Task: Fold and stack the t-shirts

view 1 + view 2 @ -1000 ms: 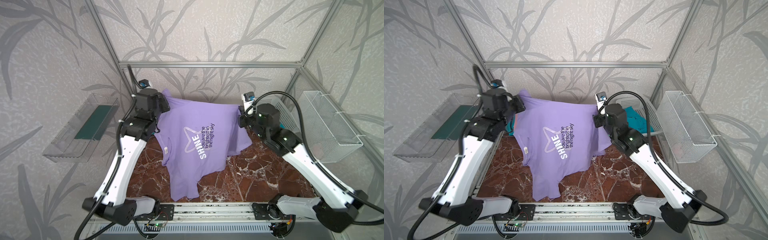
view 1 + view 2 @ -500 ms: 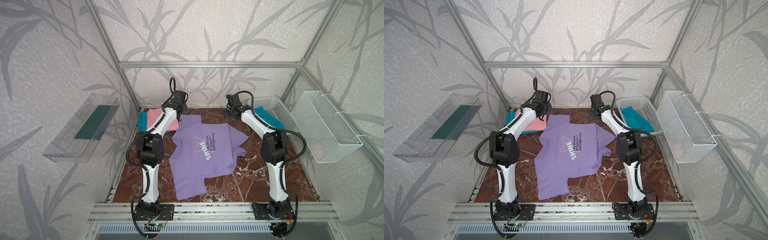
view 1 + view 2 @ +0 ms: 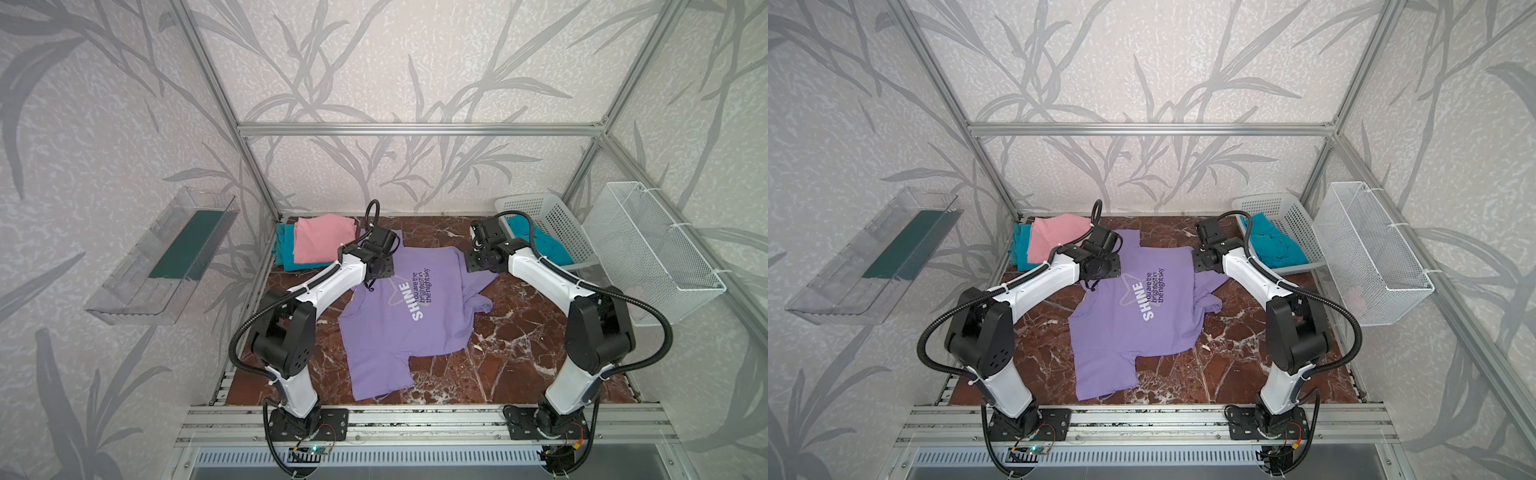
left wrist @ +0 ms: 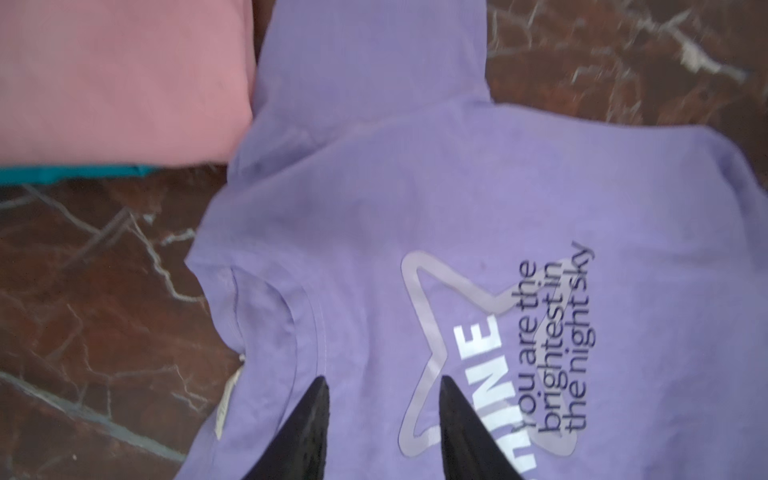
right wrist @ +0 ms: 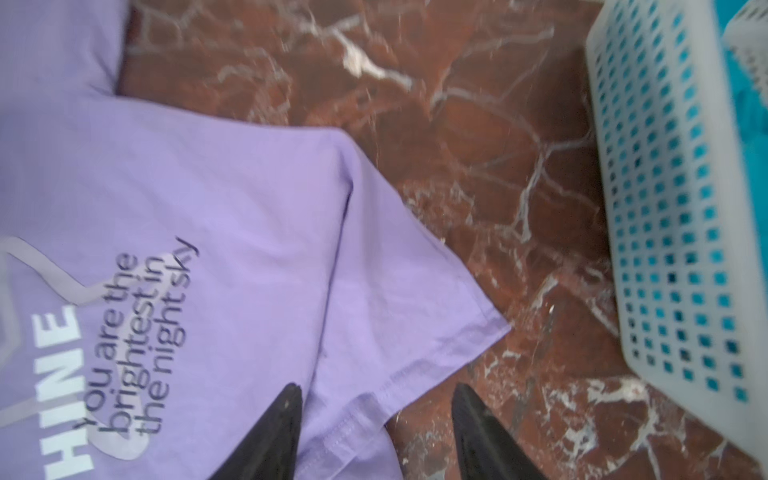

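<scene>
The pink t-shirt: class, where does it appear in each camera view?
In a top view: pink t-shirt back left, on the teal t-shirt.
In a top view: pink t-shirt, back left too.
Left wrist: pink t-shirt beside the lavender t-shirt.
Right wrist: not in it.
Shared landmark: the lavender t-shirt.

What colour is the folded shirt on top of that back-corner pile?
The top shirt is pink, resting on teal shirts; clearest in a top view.

Marble table (image 3: 519,357): lavender tee (image 3: 386,345) spread beneath left claw (image 4: 384,380) and right claw (image 5: 376,388); teal tee (image 3: 284,249) beside left, basket (image 3: 561,224) beside right.
</scene>
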